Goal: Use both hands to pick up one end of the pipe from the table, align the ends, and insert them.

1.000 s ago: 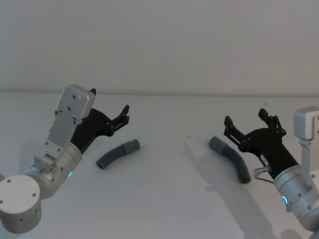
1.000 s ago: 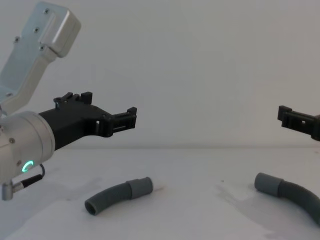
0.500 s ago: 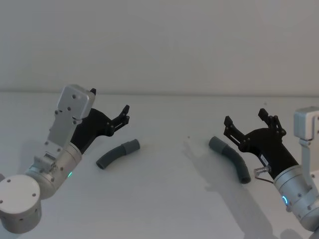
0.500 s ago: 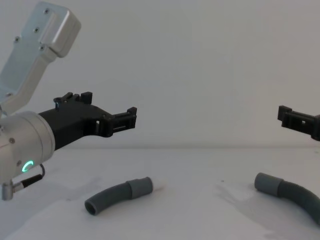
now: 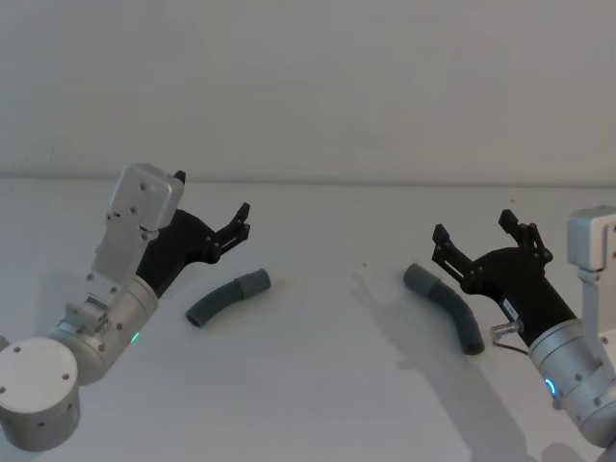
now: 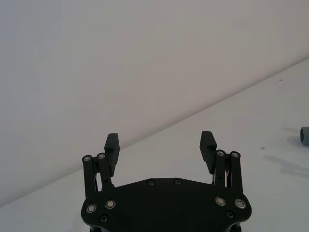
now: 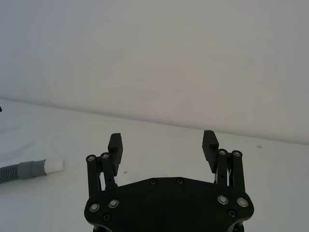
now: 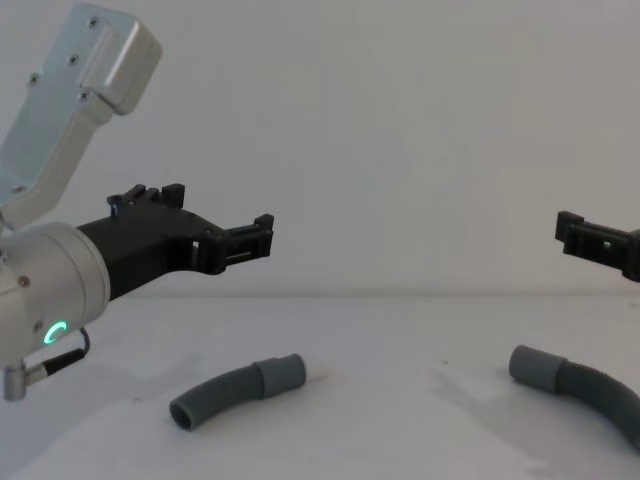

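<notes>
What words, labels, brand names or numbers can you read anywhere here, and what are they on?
None: no readable text, label, brand or number stands anywhere. The short pipe piece, the long pipe piece, the left gripper and right gripper, both open above the table, and the table itself are unmarked.

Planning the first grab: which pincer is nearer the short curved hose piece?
Left. The left pincer hovers open just above and behind the short hose piece; the right pincer hovers open far off, by the long hose piece.
</notes>
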### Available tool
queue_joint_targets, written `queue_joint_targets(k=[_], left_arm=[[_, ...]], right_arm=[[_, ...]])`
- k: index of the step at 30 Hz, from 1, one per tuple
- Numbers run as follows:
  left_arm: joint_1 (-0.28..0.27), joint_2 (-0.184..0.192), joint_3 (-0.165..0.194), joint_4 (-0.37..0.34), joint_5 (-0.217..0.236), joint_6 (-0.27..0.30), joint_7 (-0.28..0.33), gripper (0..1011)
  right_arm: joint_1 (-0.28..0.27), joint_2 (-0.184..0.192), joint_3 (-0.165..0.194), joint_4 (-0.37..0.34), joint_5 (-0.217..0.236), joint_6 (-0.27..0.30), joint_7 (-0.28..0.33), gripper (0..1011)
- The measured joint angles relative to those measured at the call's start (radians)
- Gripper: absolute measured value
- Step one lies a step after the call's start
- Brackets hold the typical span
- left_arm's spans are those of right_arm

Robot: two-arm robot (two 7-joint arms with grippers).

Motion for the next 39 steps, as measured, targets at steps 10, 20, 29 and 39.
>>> queue_joint_targets(k=[10,20,29,39], left_arm=[[0.000,0.000,0.000,0.000,0.000,0.000,0.000,1001],[-0.001,0.009,-0.003,-0.007,-0.007,0.030,-0.023,1001],[-0.006,0.047,-0.008,-0.037,-0.044,0.129,-0.095,1001],[-0.016,0.098,-0.014,-0.073,-0.087,0.238,-0.189,1001]], right_arm=[[0.000,0.000,0.000,0.000,0.000,0.000,0.000,1000],[0.002,0.005,-0.005,0.000,-0.006,0.017,0.009,1000],[0.008,0.026,-0.020,-0.004,-0.025,0.085,0.028,1000],[0.017,0.047,-0.032,-0.018,-0.039,0.219,0.041,1000]])
